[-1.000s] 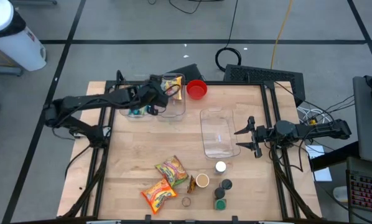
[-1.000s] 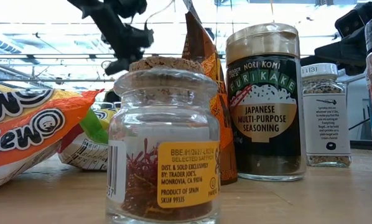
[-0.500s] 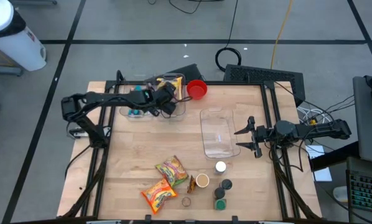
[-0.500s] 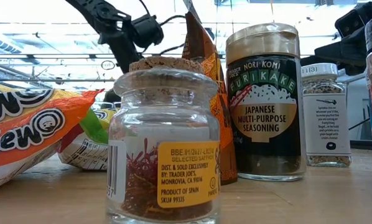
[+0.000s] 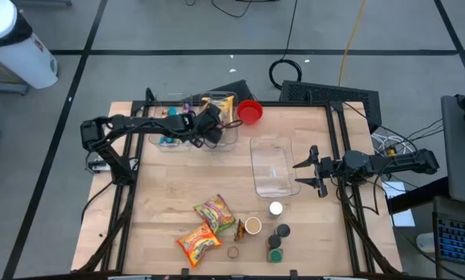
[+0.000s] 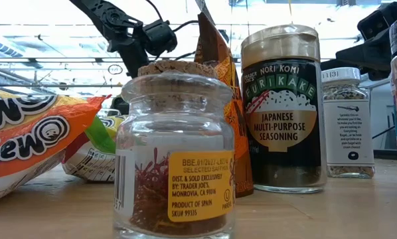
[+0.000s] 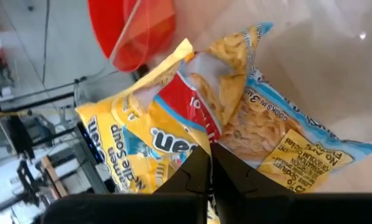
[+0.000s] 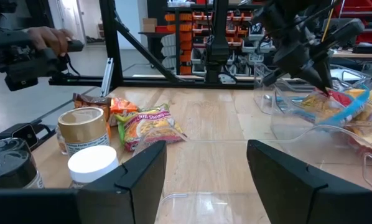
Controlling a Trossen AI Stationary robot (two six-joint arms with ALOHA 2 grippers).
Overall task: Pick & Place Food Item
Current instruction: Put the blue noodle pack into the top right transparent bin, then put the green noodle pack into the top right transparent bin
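Note:
A yellow noodle packet (image 5: 219,103) (image 7: 236,118) sits inside a clear bin (image 5: 231,144) at the table's far left, next to a red bowl (image 5: 249,111). My left gripper (image 5: 211,127) (image 7: 209,152) reaches down into that bin and is shut over the packet. The right wrist view shows the same packet (image 8: 326,104) under the left fingers. My right gripper (image 5: 304,171) (image 8: 206,162) waits open at the table's right, level, beside an empty clear container (image 5: 273,167). My left gripper has its two fingers shut over the noodle packet, near the red band of the print. The fingers come slanting down from the table's left. The packet lies tilted within the bin's walls; whether it rests on the bin's floor I cannot tell.
Two more noodle packets (image 5: 215,211) (image 5: 197,241) lie at the table's near middle. Several spice jars (image 5: 253,225) (image 5: 275,208) (image 5: 279,241) stand just right of them. A glass saffron jar (image 6: 175,159) fills the low view's foreground.
My left gripper has gone down and a little toward the table's right, into the clear bin, rolling its wrist as it went. The yellow packet still sits in about the same place inside the bin.

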